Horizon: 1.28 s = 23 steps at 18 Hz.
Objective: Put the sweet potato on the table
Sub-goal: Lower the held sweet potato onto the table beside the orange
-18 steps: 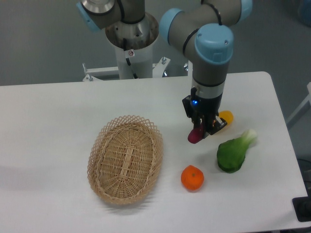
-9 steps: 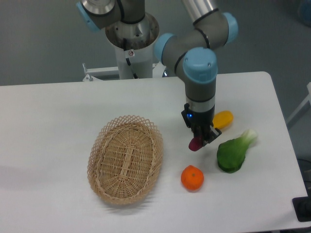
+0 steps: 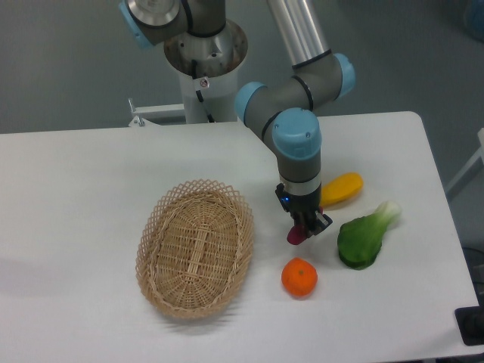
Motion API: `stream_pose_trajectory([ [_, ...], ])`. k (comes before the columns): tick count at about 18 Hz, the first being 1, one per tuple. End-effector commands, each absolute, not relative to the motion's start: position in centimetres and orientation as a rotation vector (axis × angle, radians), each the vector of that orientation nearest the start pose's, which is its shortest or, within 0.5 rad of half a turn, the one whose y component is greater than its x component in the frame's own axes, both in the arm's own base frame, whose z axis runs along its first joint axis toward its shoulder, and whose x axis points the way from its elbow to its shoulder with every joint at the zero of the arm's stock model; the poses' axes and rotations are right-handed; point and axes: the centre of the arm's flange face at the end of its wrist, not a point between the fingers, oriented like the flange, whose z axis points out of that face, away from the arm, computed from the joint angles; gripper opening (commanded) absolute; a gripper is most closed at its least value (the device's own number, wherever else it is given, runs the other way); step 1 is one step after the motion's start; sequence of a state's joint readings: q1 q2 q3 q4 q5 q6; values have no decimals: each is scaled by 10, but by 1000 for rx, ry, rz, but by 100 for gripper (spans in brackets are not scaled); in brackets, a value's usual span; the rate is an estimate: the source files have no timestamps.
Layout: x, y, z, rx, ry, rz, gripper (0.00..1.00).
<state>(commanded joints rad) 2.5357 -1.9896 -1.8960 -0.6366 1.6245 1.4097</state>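
Magenta shows at the tip of my gripper [image 3: 302, 227]: that is the sweet potato [image 3: 296, 235], and I have it clenched between the fingers. Only its lower end pokes out below the black fingers, angled down and to the left; the upper part is hidden inside the gripper. It hangs low over the table [image 3: 76, 197], in the gap between the basket [image 3: 195, 249] and the bok choy [image 3: 364, 237]. From this view I cannot tell whether the tip touches the white surface or sits just above it.

The arm [image 3: 299, 136] reaches down from the back, its blue-capped wrist directly above the gripper, pointing nearly straight down.

Around the potato: the wicker basket lies to the left, near but apart. The orange [image 3: 299, 277] sits just below and in front of the potato, not touching it. The green bok choy lies to the right, leafy end toward me, pale stalk pointing away. The yellow vegetable [image 3: 341, 188] rests behind and right of the gripper, its left end close beside the wrist.
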Motion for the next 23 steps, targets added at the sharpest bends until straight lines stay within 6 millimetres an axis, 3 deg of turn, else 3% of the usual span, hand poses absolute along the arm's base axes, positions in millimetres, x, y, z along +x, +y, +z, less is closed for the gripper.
stream_pose_trajectory([
  [8,-400,435,202,-3030,680,293,30],
  [10,-400,435,202,-3027,683,291,36],
  [12,-400,436,203,-3026,680,295,53],
  [14,-404,438,208,-3022,683,314,95],
  [15,-405,439,210,-3022,680,322,100],
  [17,-406,439,223,-3023,597,351,100],
  [20,-410,446,260,-2990,400,434,100],
  [23,-413,457,291,-2951,325,507,100],
])
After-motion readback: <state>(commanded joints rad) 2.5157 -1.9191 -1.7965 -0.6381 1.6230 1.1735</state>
